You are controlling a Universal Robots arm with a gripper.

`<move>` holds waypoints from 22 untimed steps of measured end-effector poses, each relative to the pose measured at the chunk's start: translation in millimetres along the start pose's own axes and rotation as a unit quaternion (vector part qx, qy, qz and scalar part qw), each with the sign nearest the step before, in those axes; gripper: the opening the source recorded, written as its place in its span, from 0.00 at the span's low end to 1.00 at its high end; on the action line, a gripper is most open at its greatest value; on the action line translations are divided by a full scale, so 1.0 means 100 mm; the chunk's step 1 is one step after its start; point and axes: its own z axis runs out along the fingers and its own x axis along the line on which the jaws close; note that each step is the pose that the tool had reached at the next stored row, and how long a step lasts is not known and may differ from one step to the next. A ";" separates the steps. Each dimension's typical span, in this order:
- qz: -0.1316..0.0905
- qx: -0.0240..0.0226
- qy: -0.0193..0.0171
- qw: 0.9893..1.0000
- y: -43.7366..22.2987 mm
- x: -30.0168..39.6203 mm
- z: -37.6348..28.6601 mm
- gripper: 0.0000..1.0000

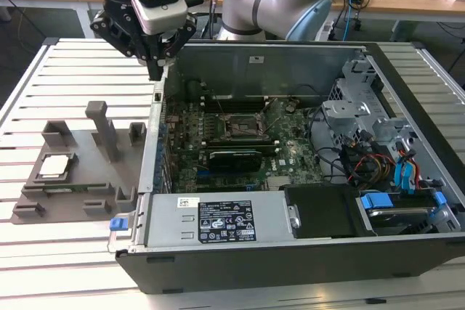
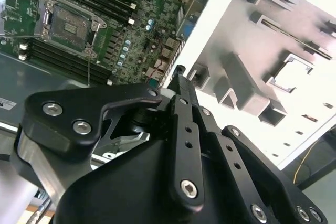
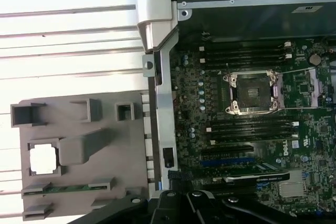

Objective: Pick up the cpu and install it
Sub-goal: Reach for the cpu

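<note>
Where we are: The gripper hangs in the air over a corner of the open computer case, on the exterior view's left.

Gripper: We think its fingers are pressed together into one thin tip, with nothing between them.

The cpu: The cpu lies flat in a square pocket of the grey tray, silver side up. The tray sits on the white slatted desk, just beside the case. In the first wrist view we see the cpu well apart from the gripper.

The socket: The black socket frame sits on the green board inside the case. We see no chip in it.

Step in hand: We judge that the pick-up is not yet done. The cpu is untouched.

How to do it well: We would have the fingers wide before they go down. We would come straight down over the middle of the cpu. We would hold it by two edges and keep it flat. A tall block stands near the pocket, so we would keep the fingers off it. A soft squeeze is best, we think, as the chip is thin.

How many: We count one arm, one gripper, one cpu, one tray, one socket frame, one case and one tall block.
</note>
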 end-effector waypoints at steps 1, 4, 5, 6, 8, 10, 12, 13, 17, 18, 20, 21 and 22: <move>0.000 0.000 0.000 1.000 -0.001 0.010 0.000 0.11; 0.000 0.000 0.000 1.000 -0.004 0.048 -0.001 0.11; 0.000 0.000 0.000 1.000 -0.005 0.061 -0.002 0.11; 0.000 0.000 0.000 1.000 -0.005 0.072 -0.002 0.11; 0.000 0.000 0.000 1.000 -0.007 0.094 -0.002 0.11; 0.000 0.000 0.000 1.000 -0.009 0.120 -0.003 0.11; 0.000 0.000 0.000 1.000 -0.011 0.146 -0.003 0.11; 0.000 0.000 0.000 1.000 -0.012 0.162 -0.003 0.11; 0.000 0.000 0.000 1.000 -0.015 0.199 -0.004 0.11; 0.000 0.000 0.000 1.000 -0.015 0.207 -0.004 0.11; 0.000 0.000 0.000 1.000 -0.016 0.222 -0.004 0.11; 0.000 0.000 0.000 1.000 -0.017 0.226 -0.004 0.11; 0.000 0.000 0.000 1.000 -0.017 0.233 -0.004 0.11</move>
